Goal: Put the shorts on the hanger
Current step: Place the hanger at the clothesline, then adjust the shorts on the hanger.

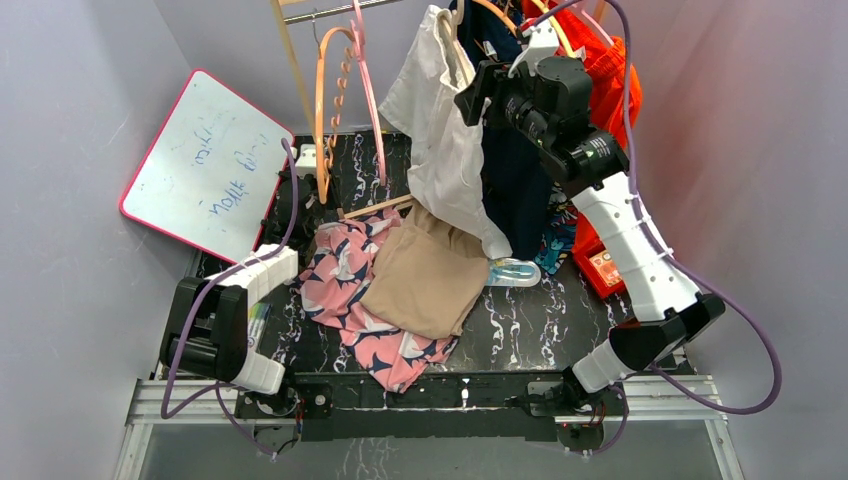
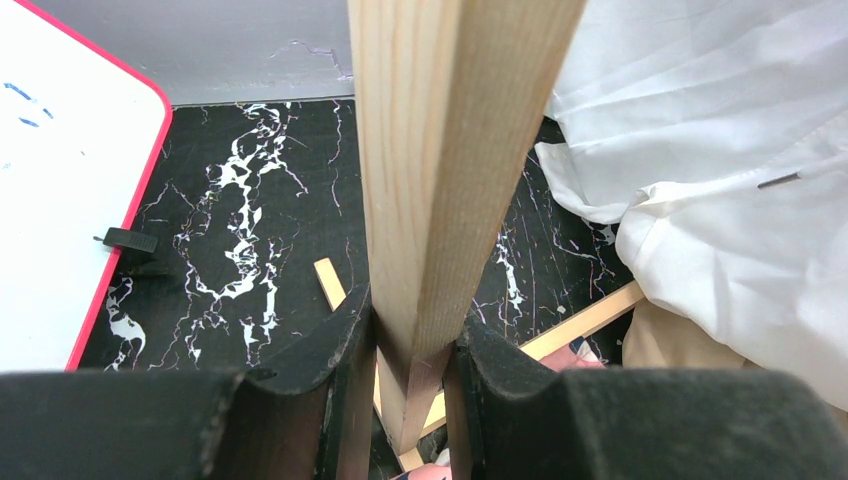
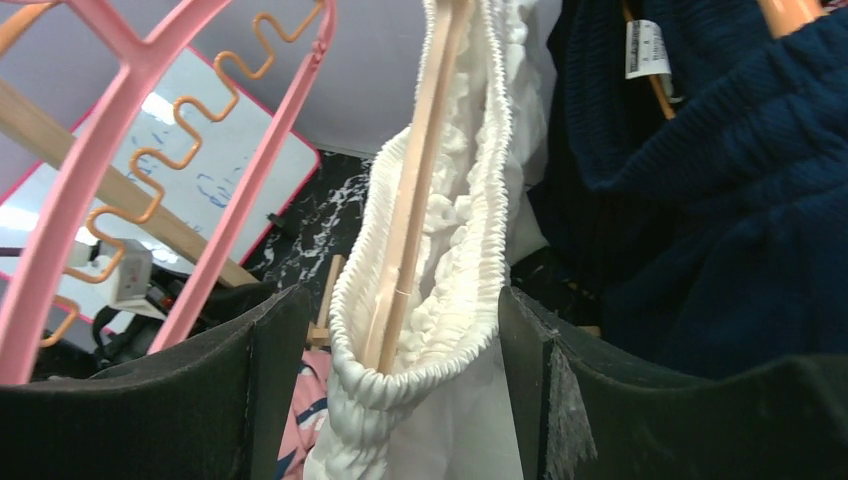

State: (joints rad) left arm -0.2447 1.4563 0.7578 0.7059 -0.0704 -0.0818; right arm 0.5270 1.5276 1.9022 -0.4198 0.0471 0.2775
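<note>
**Item:** large white fabric shorts [image 3: 455, 250] with a gathered elastic waistband.

**Location:** hanging from the rail above the black marbled desk [image 1: 520, 320]. The waistband is looped over one arm of the pale beige wood-coloured hanger [image 3: 412, 210], between a pink notched hanger [image 3: 250, 160] and a navy knit garment [image 3: 720, 200].

**Right gripper [image 3: 395, 315]:** released, with the jaws standing wide on either side of the waistband and not touching it.

**Left gripper [image 2: 410, 350]:** clenched on the pale wooden upright [image 2: 440, 150] of the rack, low down near the desk.

**Handling (judged):**
- The cloth looks light, soft and limp, and will sag and slide on the smooth hanger arm.
- The ruched elastic is the thickest and least slippery part, so it gives the best hold; pinch it close to the hanger.
- The loose leg cloth below would only stretch and drag.

**Progress (judged):** one side of the waistband looks seated. Whether the far side is on cannot be told.
</note>
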